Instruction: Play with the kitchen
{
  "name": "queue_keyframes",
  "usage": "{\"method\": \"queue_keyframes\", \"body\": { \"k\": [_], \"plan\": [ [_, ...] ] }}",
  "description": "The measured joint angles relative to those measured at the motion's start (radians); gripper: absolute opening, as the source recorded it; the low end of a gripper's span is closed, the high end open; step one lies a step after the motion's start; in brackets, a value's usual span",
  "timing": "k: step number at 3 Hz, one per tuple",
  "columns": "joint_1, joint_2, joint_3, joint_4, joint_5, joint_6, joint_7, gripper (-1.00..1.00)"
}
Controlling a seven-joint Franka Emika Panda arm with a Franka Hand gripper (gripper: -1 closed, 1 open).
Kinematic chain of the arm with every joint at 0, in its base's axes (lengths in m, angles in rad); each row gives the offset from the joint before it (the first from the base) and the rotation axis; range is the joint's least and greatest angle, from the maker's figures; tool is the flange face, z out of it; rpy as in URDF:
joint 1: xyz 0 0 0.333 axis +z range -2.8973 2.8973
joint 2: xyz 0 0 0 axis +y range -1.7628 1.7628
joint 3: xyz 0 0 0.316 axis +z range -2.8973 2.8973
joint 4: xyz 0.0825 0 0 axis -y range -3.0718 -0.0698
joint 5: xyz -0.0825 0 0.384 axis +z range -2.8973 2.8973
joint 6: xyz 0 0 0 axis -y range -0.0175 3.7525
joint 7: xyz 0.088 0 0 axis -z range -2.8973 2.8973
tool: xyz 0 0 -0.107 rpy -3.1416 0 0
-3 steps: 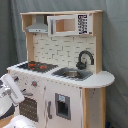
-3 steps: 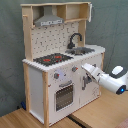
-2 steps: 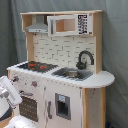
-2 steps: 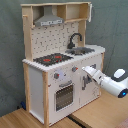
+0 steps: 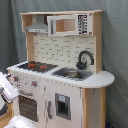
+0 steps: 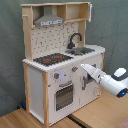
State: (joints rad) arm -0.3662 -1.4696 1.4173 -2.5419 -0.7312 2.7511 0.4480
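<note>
While the kitchen (image 6: 60, 70) stands on a wooden bench (image 6: 20, 119) before a grey curtain (image 6: 112, 25), the arm reaches in from the second exterior view's right, its white tool (image 6: 86, 67) tipped at the front panel just beside the knobs (image 6: 56, 76), in front of the top of the right-hand cabinet door. The tool's tips are apart. Open bench lies in front. No writing is readable.
</note>
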Motion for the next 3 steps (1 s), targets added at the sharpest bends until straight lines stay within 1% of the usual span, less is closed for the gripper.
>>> {"method": "queue_keyframes", "body": {
  "k": [1,2,3],
  "plan": [
    [-0.014,0.002,0.038,0.096,0.0,-0.034,-0.035,1.0],
    [-0.058,0.002,0.075,0.173,0.0,-0.072,-0.056,1.0],
    [-0.123,0.001,0.099,0.233,-0.001,-0.073,-0.111,1.0]
  ]
}}
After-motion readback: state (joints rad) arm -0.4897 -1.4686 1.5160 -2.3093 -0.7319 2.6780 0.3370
